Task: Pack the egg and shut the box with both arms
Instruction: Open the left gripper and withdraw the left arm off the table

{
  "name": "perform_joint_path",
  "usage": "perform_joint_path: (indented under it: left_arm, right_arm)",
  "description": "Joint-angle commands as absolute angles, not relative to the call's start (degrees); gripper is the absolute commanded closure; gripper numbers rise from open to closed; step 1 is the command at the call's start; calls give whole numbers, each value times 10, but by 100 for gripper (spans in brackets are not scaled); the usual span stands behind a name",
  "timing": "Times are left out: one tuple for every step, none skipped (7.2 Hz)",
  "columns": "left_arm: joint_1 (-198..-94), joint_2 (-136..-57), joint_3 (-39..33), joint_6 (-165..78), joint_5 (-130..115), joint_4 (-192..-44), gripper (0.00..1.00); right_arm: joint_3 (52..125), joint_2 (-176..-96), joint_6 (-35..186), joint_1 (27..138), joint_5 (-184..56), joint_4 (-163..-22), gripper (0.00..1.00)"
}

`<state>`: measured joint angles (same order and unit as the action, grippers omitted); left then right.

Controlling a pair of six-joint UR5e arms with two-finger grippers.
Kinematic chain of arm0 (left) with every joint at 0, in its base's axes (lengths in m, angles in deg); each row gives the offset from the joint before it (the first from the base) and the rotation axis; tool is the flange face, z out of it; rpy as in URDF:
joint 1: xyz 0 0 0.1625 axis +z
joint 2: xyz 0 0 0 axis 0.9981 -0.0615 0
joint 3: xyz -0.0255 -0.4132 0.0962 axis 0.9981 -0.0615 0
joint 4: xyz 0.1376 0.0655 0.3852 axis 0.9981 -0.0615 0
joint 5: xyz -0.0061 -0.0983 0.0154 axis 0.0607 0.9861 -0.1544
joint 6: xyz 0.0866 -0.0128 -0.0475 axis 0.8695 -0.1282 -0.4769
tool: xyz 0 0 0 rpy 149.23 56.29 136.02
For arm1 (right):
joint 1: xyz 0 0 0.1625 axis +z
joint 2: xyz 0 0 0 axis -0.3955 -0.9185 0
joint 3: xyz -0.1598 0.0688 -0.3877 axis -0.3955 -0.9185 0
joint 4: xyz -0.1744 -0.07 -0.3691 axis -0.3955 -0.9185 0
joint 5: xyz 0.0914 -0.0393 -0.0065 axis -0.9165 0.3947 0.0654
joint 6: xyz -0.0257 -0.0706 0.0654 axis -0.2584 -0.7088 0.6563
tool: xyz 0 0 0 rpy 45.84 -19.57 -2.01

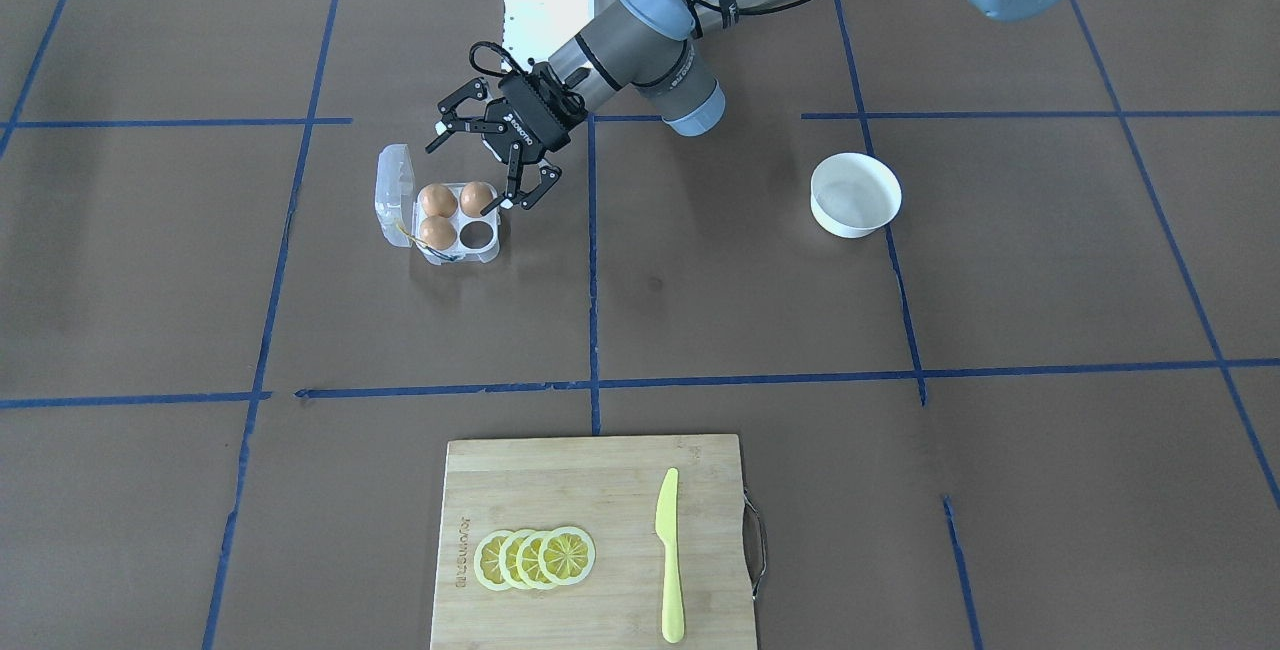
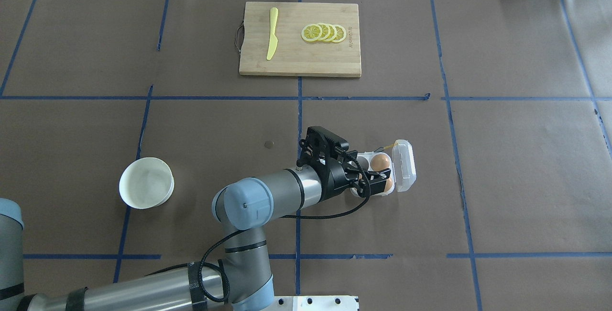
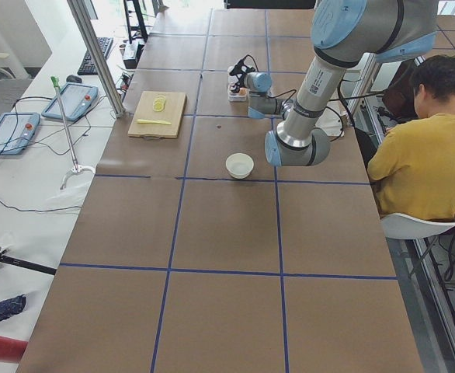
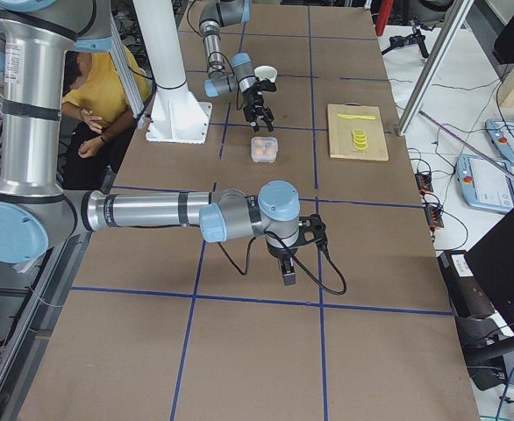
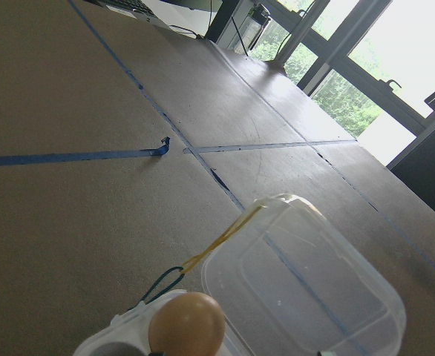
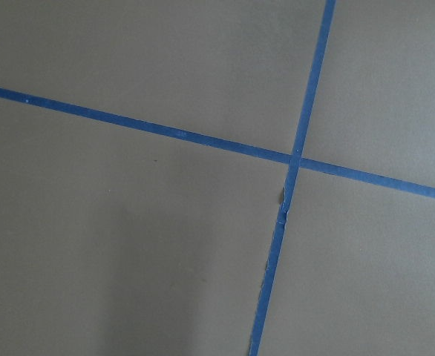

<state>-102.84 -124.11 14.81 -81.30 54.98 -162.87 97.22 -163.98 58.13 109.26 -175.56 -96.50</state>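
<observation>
The clear box [image 1: 447,220] stands with its lid [image 1: 393,192] swung open. Three brown eggs [image 1: 437,198] sit in its cells and look alike; one cell [image 1: 478,230] is empty. My left gripper [image 1: 480,170] hovers just above the box's robot-side edge, open and empty. From overhead, the left gripper [image 2: 370,177] covers part of the box [image 2: 404,165]. The left wrist view shows one egg [image 5: 186,325], the lid [image 5: 303,285] and the yellow loop [image 5: 221,241]. My right gripper [image 4: 288,270] hangs over bare table far from the box; it is open.
A white bowl [image 1: 855,195] stands empty on my left side of the table. A wooden cutting board [image 1: 700,490] with lemon slices [image 1: 535,558] and a yellow knife [image 1: 669,555] lies at the far edge. A person sits beside the table [image 3: 425,155].
</observation>
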Motion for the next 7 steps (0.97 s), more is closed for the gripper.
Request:
perform_joint_path:
  left_arm:
    - [-1058,-1213,35,-813,613,-1458,0]
    - [-1080,-1186,-43,-813,639,-1345,0]
    - [-1124,-1163,-101,-812,703,-1243,0]
    - [-1180,-1124,-159,-810,761,-1157,0]
    - [-1252,-1106,-216,-782,782,-1055,0]
    - [-1284,-1104,-257,-705,788,-954,0]
    - [-1336,-1099,-278,-623,789,-881,0]
  right_arm:
    - [970,-1639,581,1093,-1756,-965,0]
    - [970,-1639,581,1093,-1756,-965,0]
    - [971,-1640,581,1093,-1756,-965,0]
    - [971,-1641,581,1093,-1756,-965,0]
    - [971,-1643,580,1093,-1754,-965,0]
    - [971,-1643,580,1093,-1753,-965,0]
    - [967,-1643,580,1093,-1753,-965,0]
